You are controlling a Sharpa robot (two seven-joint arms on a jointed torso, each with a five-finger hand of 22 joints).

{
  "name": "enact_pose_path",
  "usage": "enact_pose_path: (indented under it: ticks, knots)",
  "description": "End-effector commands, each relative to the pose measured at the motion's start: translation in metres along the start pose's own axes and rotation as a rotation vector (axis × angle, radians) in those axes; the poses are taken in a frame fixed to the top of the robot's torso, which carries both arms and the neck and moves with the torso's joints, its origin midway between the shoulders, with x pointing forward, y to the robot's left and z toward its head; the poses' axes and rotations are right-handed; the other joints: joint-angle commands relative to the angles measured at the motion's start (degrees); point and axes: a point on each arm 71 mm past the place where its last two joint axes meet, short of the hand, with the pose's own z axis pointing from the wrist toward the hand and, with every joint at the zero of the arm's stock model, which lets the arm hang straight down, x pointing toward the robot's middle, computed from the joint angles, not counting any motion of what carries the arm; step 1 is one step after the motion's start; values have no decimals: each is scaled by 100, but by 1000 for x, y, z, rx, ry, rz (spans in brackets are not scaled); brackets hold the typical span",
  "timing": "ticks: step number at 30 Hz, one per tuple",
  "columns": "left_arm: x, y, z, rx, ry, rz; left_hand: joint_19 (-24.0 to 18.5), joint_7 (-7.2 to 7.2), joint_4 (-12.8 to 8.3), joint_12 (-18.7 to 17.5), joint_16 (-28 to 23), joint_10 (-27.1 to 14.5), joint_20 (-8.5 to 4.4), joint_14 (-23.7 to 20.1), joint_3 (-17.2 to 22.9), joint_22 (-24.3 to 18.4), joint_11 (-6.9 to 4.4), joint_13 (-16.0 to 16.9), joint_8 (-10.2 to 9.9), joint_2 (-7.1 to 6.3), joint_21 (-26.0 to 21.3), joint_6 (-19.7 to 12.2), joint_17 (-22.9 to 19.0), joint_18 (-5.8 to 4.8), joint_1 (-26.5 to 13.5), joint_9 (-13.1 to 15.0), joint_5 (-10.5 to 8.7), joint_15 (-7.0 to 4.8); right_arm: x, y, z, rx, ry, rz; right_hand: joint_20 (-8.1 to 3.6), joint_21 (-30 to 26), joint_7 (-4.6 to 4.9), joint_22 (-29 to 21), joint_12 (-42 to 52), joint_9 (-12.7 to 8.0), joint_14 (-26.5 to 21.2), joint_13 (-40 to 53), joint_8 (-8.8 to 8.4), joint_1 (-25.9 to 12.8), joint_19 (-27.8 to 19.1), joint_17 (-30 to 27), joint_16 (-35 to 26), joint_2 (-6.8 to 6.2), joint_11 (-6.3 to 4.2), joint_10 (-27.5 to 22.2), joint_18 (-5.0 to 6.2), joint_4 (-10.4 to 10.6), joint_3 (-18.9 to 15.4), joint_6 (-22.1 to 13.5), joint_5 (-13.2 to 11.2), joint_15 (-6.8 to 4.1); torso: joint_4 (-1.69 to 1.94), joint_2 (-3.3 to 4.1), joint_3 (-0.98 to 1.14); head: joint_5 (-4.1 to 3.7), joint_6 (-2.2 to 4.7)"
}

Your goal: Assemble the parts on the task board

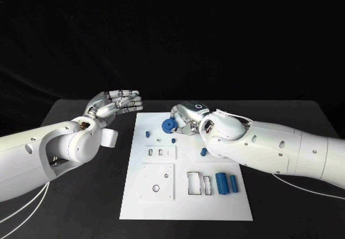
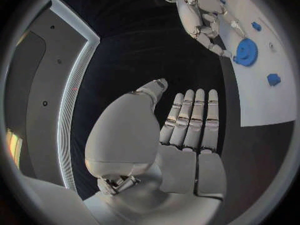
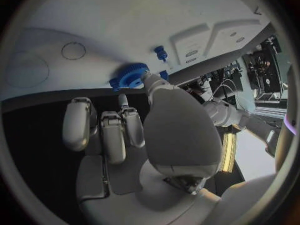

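Keep right hand point(image 1: 188, 118) pinched on blue gear point(image 1: 167, 124) at upper centre of frame, near far edge of task board point(image 1: 216, 206); judged best to hold gear flat, lower squarely over its seat, and release only once fully seated. Keep left hand point(image 1: 115, 104) raised off worktop point(image 1: 79, 112) at upper left, fingers spread and holding nothing, clear of board. Note board recesses: two blue cylinders point(image 1: 227, 183) side by side at lower right, next to two rectangular slots.
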Motion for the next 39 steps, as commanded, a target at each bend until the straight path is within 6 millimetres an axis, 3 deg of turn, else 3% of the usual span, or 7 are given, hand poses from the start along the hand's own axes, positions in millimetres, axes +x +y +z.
enact_pose_path:
  ticks: [1, 13, 29, 35, 39]
  knots:
    - [2, -1, 0, 5, 16, -10, -29, 133, -4, -26, -31, -13, 24, -32, 40, -7, 43, 6, -33, -19, -32, -45, 6, 49, -47, -8, -37, 5, 3, 0, -1, 9, 43, 44, -18, 12, -25, 23, 50, -10, 596, 551, 52, -52, 38, 1508, 23, 27, -13, 65, -69, -5, 82, 93, 30, -21, -3, 0, 6, 6, -1]
    - [3, -1, 0, 0, 17, -10, -28, 134, -6, -32, -33, -19, 25, -34, 41, -8, 45, 5, -35, -19, -32, -49, 7, 49, -50, -8, -37, 6, 6, -1, 1, 47, 79, 111, -67, 35, -84, 67, 136, -42, 596, 659, 101, -268, 66, 1508, 23, 121, -68, 162, -78, -10, 275, 326, 135, -72, 7, 5, -1, -12, 5]
    - [2, 0, 0, -9, 14, -9, -30, 136, -18, -47, -40, -33, 27, -41, 46, -10, 50, 3, -40, -21, -33, -57, 8, 48, -45, -9, -35, 9, 6, -5, 2, 75, 92, 111, -72, 14, -81, 52, 119, -57, 596, 637, 78, -277, 54, 1508, 23, 115, -69, 144, -73, -16, 305, 314, 104, -74, 18, -3, -3, 7, 5]
    - [1, 0, 0, -11, 13, -8, -34, 149, -32, -69, -55, -60, 31, -59, 53, -15, 60, 1, -56, -20, -35, -86, 8, 46, -46, -14, -18, 17, 1, -7, -1, 84, 44, 104, -75, 25, -85, 67, 121, -66, 596, 641, 70, -263, 64, 1508, 23, 101, -72, 145, -77, -28, 356, 334, 148, -77, 5, -2, 4, 38, 17]
    - [0, 0, -1, -11, 11, -7, -36, 153, -35, -74, -59, -66, 32, -64, 54, -17, 63, 1, -61, -21, -35, -95, 9, 45, -48, -16, -15, 19, -4, -10, -6, 88, 15, 101, -77, 32, -87, 76, 129, -69, 596, 652, 68, -257, 70, 1508, 23, 87, -73, 153, -79, -33, 378, 348, 169, -78, 3, -6, -4, 31, 28]
